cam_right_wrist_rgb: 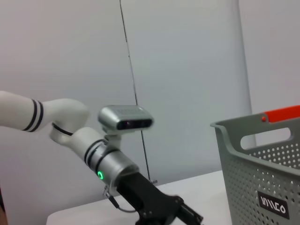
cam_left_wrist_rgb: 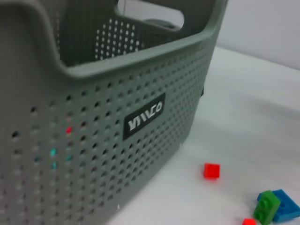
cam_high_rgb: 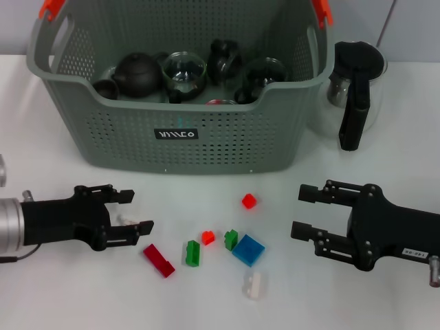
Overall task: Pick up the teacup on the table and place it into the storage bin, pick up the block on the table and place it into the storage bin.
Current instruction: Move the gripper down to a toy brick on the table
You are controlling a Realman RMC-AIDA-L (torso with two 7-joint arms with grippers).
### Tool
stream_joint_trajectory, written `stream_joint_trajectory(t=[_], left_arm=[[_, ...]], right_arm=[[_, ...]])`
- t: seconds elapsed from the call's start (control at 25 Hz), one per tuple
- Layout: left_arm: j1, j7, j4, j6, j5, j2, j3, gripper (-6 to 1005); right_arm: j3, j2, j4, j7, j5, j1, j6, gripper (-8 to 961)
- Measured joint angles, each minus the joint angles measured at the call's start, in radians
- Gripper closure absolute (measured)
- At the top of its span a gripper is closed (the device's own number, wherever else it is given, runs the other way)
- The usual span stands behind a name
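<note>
**Teaware binned, blocks waiting**

Dark tea things are being held in the storage bin (cam_high_rgb: 227,148); no teacup is being seen on the table. Blocks are lying between the left gripper (cam_high_rgb: 132,211) and right gripper (cam_high_rgb: 307,212), both wide open and empty; a clear block is nearest the left one.

In front of the storage bin (cam_high_rgb: 179,130), your left hand (cam_high_rgb: 134,211) and right hand (cam_high_rgb: 301,212) hovered open either side of the scattered blocks (cam_high_rgb: 248,250); teaware sat inside the bin.
</note>
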Motion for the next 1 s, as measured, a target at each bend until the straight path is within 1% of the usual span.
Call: stream_joint_trajectory(t=[0.04,0.16,0.4,0.52,1.0], left_arm=[[-0.011,-0.003,0.023,-0.009,0.003,0.007,0.0,217],[-0.019,-0.003,0.051,-0.033,0.003,0.013,0.0,242],[-0.009,-0.003,0.056,-0.111,0.018,0.006,0.002,258],[-0.006,-0.003,0.058,-0.125,0.022,0.003,0.006,263],[-0.002,-0.014,0.06,-0.105,0.066,-0.002,0.01,284]], right_arm=[[0.0,0.0,0.0,0.0,0.0,-0.001,0.0,329],[0.0,0.0,0.0,0.0,0.0,-0.002,0.0,329],[0.0,0.0,0.0,0.0,0.0,-0.003,0.0,328],[0.0,0.0,0.0,0.0,0.0,-0.003,0.0,328],[0.001,0.0,0.0,0.0,0.0,-0.004,0.0,328]])
